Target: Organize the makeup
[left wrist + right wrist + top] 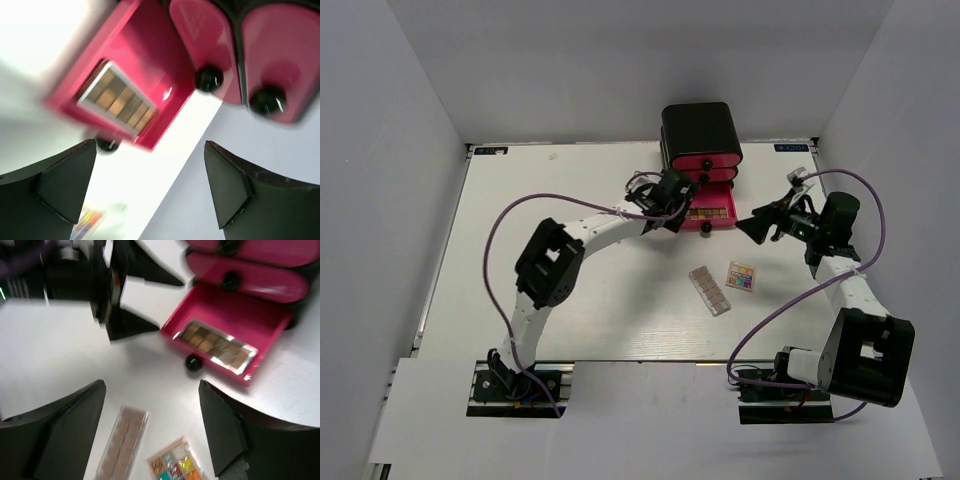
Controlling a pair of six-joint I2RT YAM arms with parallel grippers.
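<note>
Overhead, the black box [700,135] stood at the table's [550,320] far side. Its lowest pink drawer [728,224] was open, with the brown rectangular palette [711,213] lying inside. The clear pinkish palette [710,291] and the small square multicolour palette [741,277] lay side by side on the table, nearer the arms. From the left wrist, the left gripper [150,150] faced that drawer, spread wide and empty. From the right wrist, the right gripper [152,385] was likewise spread, gripping nothing, with both loose palettes below it.
</note>
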